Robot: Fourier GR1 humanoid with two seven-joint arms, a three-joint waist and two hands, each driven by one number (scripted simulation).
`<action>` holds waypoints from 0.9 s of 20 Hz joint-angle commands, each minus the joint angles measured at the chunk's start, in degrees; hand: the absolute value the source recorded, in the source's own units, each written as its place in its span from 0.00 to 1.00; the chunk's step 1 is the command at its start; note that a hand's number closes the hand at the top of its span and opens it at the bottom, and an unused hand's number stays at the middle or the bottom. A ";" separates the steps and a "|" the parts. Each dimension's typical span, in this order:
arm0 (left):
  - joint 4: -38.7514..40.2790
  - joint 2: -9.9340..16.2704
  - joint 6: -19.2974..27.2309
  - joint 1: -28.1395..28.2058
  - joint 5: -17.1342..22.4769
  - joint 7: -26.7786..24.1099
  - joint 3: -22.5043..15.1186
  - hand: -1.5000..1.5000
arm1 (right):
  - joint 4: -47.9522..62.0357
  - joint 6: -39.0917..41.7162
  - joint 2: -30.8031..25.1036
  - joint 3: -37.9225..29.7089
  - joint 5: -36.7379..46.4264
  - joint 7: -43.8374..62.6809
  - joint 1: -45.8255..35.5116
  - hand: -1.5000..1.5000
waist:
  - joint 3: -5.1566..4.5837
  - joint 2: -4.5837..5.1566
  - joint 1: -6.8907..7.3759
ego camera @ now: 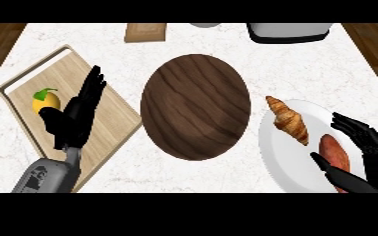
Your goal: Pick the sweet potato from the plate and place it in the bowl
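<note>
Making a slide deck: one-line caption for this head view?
Right robot hand open around the orange sweet potato beside a croissant on the white plate, dark wooden bowl waiting left.

Bright even light, faint shadows, no glare

Bare counter around the bowl; clutter on the plate and the far edge

The right hand's fingers point(356, 132) and thumb stand on either side of the sweet potato point(336, 152); a croissant point(289, 119) lies on the plate point(284, 155) just beyond the thumb. A narrow strip of bare counter point(255, 80) parts plate from bowl point(196, 106). The left hand point(77, 115) stands open over the board point(111, 110), a lemon point(46, 101) beside its thumb. A toaster point(288, 31) and a box point(145, 32) line the far edge.
</note>
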 commanded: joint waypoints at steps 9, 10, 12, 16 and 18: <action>-4.69 -3.90 1.59 1.63 -4.19 1.15 -3.60 0.50 | -18.81 -1.47 -6.44 -19.20 -4.49 3.88 17.38 0.00 | -0.25 0.73 2.88; -2.65 -2.35 -0.74 -0.29 -2.17 1.44 -0.87 0.50 | -21.78 -2.17 -6.12 -19.41 -3.48 5.69 21.07 0.00 | -0.28 0.74 2.43; -2.41 -4.81 0.90 -0.07 -4.56 0.57 -2.44 0.50 | -21.43 -0.07 -8.18 -21.62 -5.03 10.84 18.76 0.00 | -0.24 0.79 3.00; -6.09 -3.50 -0.92 0.38 -2.57 3.89 -1.15 0.50 | -20.62 6.13 -11.75 -22.82 -8.40 17.58 20.43 0.00 | -0.20 0.76 3.30; -2.66 -4.06 -0.41 -1.09 -5.00 1.88 -1.48 0.50 | -20.88 6.88 -15.51 -24.93 -10.53 24.41 17.71 0.00 | -0.23 0.91 3.38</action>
